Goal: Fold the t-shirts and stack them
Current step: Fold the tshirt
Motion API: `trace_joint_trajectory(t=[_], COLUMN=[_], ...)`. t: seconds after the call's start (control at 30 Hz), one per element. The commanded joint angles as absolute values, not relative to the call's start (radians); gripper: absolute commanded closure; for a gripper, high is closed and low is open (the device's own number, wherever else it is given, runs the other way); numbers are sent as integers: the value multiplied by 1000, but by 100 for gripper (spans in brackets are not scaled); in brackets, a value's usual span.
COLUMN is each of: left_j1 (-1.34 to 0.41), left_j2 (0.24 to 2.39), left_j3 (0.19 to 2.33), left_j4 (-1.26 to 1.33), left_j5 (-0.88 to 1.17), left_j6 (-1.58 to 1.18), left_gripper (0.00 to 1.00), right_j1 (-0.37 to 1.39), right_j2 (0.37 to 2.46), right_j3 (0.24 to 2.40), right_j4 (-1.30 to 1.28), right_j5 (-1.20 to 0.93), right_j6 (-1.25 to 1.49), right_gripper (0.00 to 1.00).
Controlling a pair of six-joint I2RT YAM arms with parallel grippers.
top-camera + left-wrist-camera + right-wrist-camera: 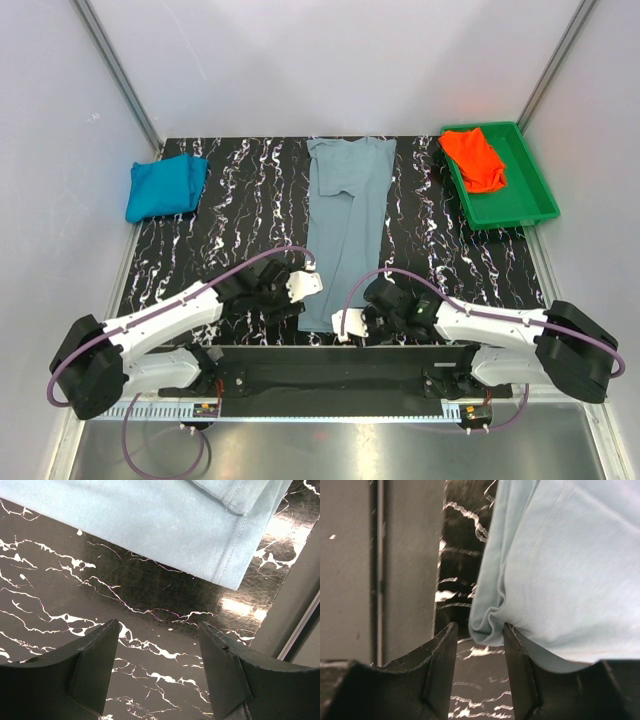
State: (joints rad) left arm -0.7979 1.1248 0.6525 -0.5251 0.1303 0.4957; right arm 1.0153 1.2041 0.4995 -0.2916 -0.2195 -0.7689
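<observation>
The grey-blue t-shirt [560, 570] runs past the right wrist view's edges; can't tell whether the right gripper [480, 626] pinches its corner.

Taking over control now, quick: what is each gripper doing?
Left gripper: open, empty, over bare table beside the grey-blue t-shirt.
Right gripper: open, that t-shirt's bunched corner between its jaws, not clamped.

At the near edge of the surface [250, 200], the left arm [160, 322] and right arm [490, 322] share white links, black joints, purple cables [250, 262] and black wedge-shaped end effector fingers [95, 675].
</observation>
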Motion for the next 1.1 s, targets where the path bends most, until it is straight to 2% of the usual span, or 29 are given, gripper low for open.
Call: trace_joint_trajectory(t=[0.0, 0.07, 0.17, 0.2, 0.33, 0.47, 0.67, 0.8, 1.07], left_j1=[-804, -802, -802, -802, -802, -813, -860, -880, -890], left_j2=[1098, 1098, 1097, 1097, 1097, 1091, 1072, 1120, 1195], left_j3=[661, 664, 666, 667, 667, 652, 597, 592, 637], left_j4=[-506, -509, -512, -512, -523, -538, -493, -453, -370], left_j5=[150, 150, 150, 150, 170, 216, 178, 170, 251], left_j6=[480, 479, 477, 477, 462, 456, 506, 525, 491], left_gripper=[31, 31, 31, 31, 31, 28, 18, 16, 34], right_j1=[1026, 1028, 1026, 1026, 1026, 1026, 1025, 1022, 993], right_j2=[1227, 1227, 1224, 1223, 1206, 1174, 1134, 1114, 1109], right_j3=[468, 457, 456, 457, 459, 471, 468, 463, 468], right_j4=[-199, -181, -186, -189, -210, -242, -273, -278, -276], right_j5=[-186, -181, -181, -176, -152, -130, -94, -72, -78], right_j6=[-798, -793, -787, -785, -790, -776, -740, -680, -624], right_gripper=[53, 57, 71, 79, 100, 100, 100, 100, 100])
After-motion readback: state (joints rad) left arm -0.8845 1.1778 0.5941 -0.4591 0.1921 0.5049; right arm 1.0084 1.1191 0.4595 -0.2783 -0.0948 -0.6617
